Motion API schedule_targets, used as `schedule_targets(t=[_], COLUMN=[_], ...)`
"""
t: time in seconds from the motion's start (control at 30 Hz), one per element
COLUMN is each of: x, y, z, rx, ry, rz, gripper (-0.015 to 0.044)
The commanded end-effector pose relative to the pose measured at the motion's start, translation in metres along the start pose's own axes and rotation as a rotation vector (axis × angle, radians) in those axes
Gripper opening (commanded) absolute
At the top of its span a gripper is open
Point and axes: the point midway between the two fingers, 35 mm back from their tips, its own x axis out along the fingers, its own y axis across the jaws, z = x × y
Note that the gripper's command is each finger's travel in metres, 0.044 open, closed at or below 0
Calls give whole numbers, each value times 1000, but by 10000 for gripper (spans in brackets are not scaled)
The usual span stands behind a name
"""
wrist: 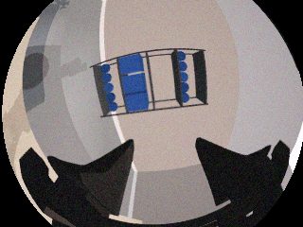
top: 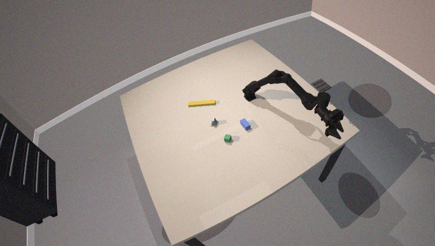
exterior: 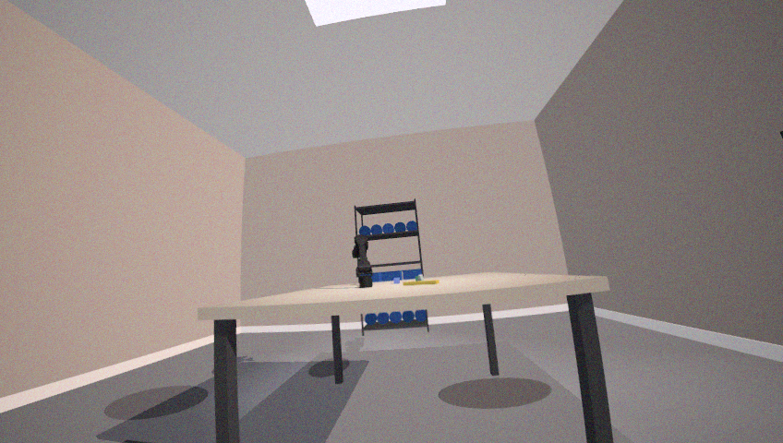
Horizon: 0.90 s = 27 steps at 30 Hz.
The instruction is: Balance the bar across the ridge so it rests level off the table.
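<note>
A yellow bar [top: 201,103] [exterior: 420,282] lies flat on the table [top: 171,170] [exterior: 494,285]. A small dark grey ridge [top: 213,120] with a pointed top stands on the table near the bar, apart from it, with nothing on it. My gripper [top: 341,135] [wrist: 166,143] is open and empty. It is raised high near the right corner of the table in the top view, far from the bar and the ridge. The wrist view shows the wall and a rack between the fingers, not the bar or ridge.
A blue block [top: 244,124] [exterior: 396,280] lies between the ridge and the arm's base [top: 249,94]. A green cube [top: 227,138] sits near the ridge. A shelf rack [exterior: 388,209] [wrist: 153,106] stands beyond the table. A black cabinet [top: 27,182] stands at the left.
</note>
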Motion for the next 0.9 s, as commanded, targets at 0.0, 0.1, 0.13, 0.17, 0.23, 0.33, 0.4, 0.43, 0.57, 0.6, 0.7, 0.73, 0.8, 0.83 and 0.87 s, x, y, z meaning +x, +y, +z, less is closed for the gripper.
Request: schedule_targets(t=[0.0,0.1,0.13,0.17,0.23,0.33,0.4,0.43,0.57,0.6,0.7,0.73,0.8,0.83,0.87], x=[4,9,11,12,14,15,15,15,13,12,8,7,3,1,-1], y=[2,2,2,2,2,3,3,3,3,3,4,4,4,4,4], z=[-29,-57,-67,-76,-95,-124,-143,-152,-190,-200,-228,-237,-256,-265,-274], rx=[10,31,38,45,60,84,101,110,146,155,184,194,215,225,236], ry=[36,79,93,107,137,181,211,226,287,302,349,364,396,412,428], rz=[35,56,63,70,84,103,116,122,145,151,166,171,181,186,190], gripper=[315,315,315,315,315,315,315,315,315,315,315,315,315,315,315])
